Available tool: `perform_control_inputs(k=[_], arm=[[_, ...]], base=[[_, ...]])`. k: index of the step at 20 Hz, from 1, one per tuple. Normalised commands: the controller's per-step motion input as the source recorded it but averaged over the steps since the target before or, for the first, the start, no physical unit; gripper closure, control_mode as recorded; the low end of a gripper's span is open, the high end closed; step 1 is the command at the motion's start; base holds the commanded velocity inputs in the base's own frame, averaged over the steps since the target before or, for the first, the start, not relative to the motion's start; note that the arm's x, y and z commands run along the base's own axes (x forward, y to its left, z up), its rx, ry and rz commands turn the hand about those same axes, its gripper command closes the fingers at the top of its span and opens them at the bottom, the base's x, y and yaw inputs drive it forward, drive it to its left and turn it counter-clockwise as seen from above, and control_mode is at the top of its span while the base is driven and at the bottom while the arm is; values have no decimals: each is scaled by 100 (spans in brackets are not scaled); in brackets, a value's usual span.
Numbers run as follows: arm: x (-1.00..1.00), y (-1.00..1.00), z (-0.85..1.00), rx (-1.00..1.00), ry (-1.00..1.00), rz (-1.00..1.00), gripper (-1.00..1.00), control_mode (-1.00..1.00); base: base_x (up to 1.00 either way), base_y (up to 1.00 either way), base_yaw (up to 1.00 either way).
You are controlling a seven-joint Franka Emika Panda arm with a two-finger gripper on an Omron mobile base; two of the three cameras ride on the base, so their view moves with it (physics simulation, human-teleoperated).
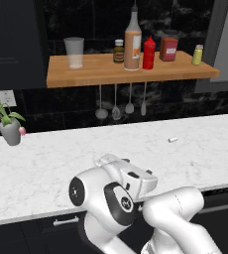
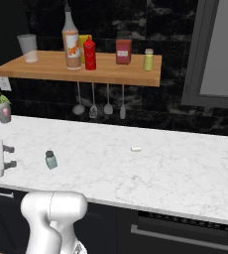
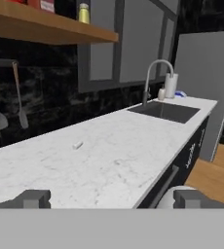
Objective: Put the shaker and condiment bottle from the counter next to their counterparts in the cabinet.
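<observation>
Condiment bottle (image 1: 132, 42) on cabinet (image 1: 86, 74)

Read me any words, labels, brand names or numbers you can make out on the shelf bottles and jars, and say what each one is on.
None can be read.
condiment bottle: white label with orange marks, too blurred.
red-brown jar: pale label, too blurred.
small dark jar: yellowish label, too small.
red squeeze bottle: no print visible.

Both base views looked forward and down from behind the arm at the counter (image 1: 46, 163) and the cabinet (image 1: 76, 74) across the upper frame, one from each side. The hand view sat low, near the marble, looking along it toward the sink (image 3: 165, 111).
</observation>
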Motion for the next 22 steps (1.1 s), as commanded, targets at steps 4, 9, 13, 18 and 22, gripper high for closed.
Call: perform_control_inputs(k=[4,9,13,18,22], arm=[[26,0,-42,0,0,-13,-100,-100],[22,10,-39,-2,0,-6,-100,-100],[18,24,-32,-4,0,-3,-100,-100],[32,14,-12,-2,0,-1,-100,-100],[30,3,-2,0,0,0,-100,-100]], base=[[0,0,0],[0,0,0],[0,0,0],[0,0,0],[0,0,0]])
